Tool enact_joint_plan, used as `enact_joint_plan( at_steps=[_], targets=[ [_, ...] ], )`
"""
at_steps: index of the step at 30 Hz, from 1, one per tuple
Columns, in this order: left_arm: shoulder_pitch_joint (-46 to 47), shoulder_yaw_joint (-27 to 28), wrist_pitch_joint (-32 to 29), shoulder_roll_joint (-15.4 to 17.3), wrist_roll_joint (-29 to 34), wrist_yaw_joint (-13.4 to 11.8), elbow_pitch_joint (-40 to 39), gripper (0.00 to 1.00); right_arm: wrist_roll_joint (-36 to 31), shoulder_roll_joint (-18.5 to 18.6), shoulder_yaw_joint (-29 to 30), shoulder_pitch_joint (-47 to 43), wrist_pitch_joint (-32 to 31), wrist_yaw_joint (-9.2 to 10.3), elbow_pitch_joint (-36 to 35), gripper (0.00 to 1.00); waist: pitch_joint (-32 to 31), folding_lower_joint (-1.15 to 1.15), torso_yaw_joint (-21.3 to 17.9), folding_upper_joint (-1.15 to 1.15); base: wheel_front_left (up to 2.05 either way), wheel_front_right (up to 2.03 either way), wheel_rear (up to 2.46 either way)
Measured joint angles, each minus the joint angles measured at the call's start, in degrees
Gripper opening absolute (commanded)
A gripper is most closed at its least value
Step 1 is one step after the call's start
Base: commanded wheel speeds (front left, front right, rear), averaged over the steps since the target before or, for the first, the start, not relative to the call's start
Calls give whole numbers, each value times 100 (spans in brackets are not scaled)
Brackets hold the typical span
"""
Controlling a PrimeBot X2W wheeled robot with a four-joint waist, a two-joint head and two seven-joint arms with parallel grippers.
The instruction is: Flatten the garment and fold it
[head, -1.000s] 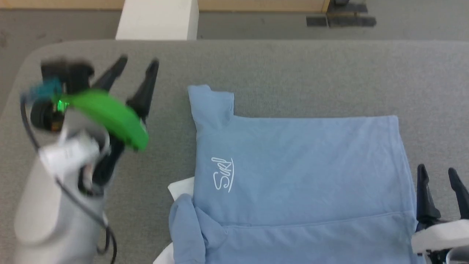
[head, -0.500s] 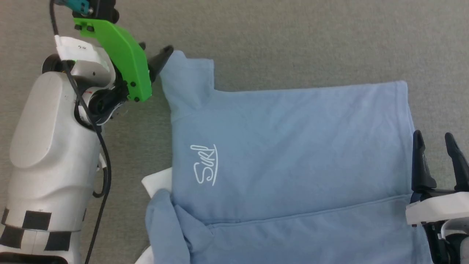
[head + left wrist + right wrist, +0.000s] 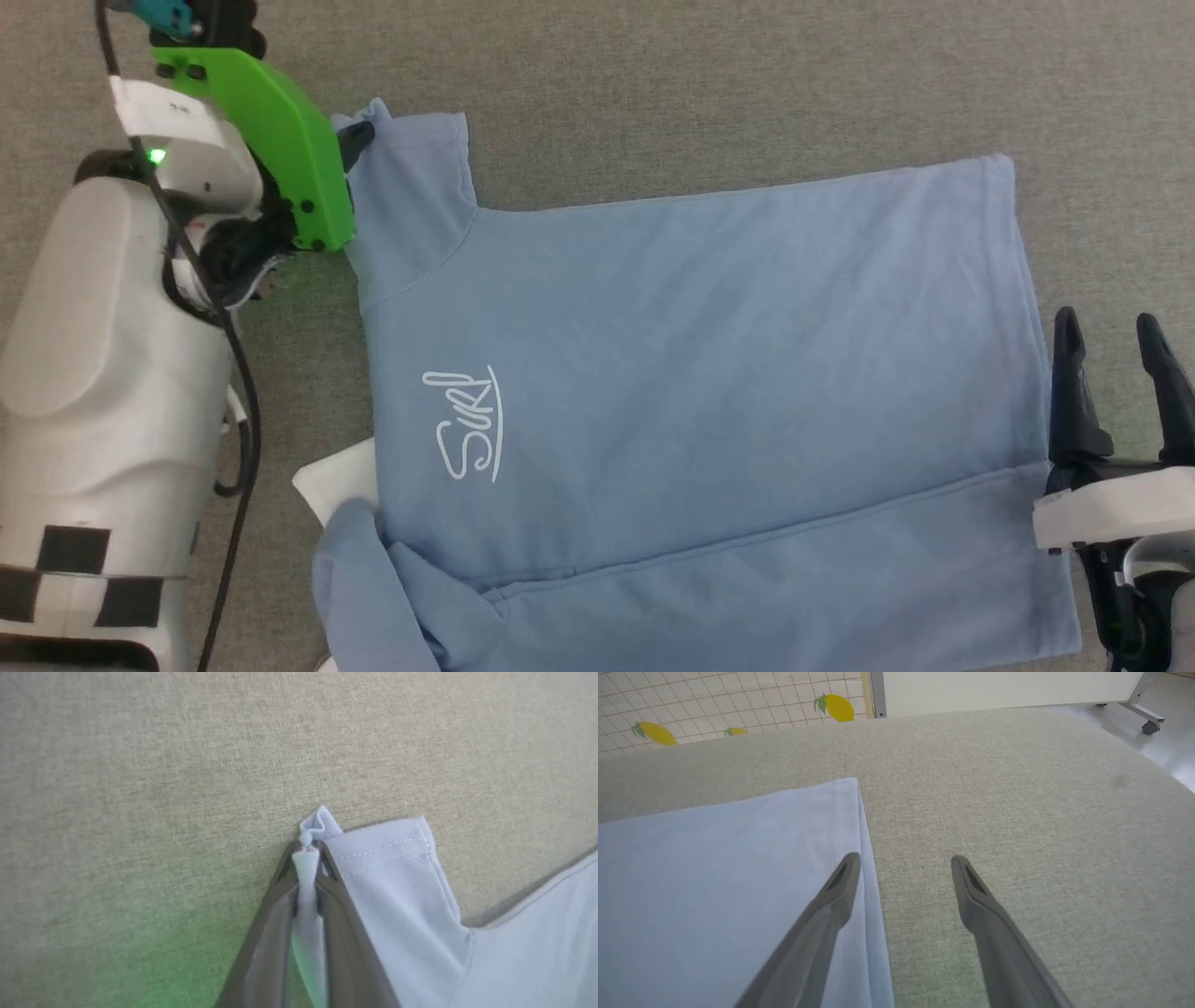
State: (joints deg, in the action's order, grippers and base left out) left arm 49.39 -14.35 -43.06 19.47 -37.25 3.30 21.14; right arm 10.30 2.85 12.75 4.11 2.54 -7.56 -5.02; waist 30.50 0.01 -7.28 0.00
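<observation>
The garment, a light blue polo shirt with a white script logo, lies spread on the grey table, its hem to the right and its near part folded over. My left gripper is shut on the corner of the far sleeve; in the left wrist view a pinch of blue cloth sticks out between its fingertips. My right gripper stands open just off the hem, its left finger over the cloth edge, holding nothing.
Grey fabric table runs all around the shirt. A white collar part shows at the shirt's near left. In the right wrist view a lemon-patterned wall and a white wheeled panel stand beyond the table's far edge.
My left gripper came down to the far sleeve and shut on its corner. The head camera tipped down, so the table's far edge left the view. The right gripper stayed open.
</observation>
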Motion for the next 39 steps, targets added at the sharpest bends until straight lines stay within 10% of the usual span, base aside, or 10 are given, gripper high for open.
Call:
enact_joint_plan(
  at_steps=[8,21,33,35,38,39],
  targets=[
    [-370,-159,279,-129,-103,185,113,0,-99,135,-89,708,-713,0,-563,100,-387,0,61,0,0,0,0],
    [-503,-298,339,-152,-125,227,-93,0,479,946,-89,2402,-4586,0,355,100,-540,-1,383,0,0,0,0],
    [-464,-386,380,-202,-162,246,-63,0,303,914,-168,2582,-4741,0,1340,100,-364,-1,584,0,0,0,0],
    [-457,-394,380,-202,-168,246,-52,0,280,914,-211,2597,-4718,0,1454,85,-353,-1,597,0,0,0,0],
    [-443,-403,390,-209,-188,255,-29,0,237,945,-250,2660,-4617,0,1601,0,-338,-1,615,0,0,0,0],
    [-443,-405,400,-216,-212,264,-19,0,218,961,-246,2685,-4574,-1,1649,0,-337,-1,624,0,0,0,0]
  ],
)
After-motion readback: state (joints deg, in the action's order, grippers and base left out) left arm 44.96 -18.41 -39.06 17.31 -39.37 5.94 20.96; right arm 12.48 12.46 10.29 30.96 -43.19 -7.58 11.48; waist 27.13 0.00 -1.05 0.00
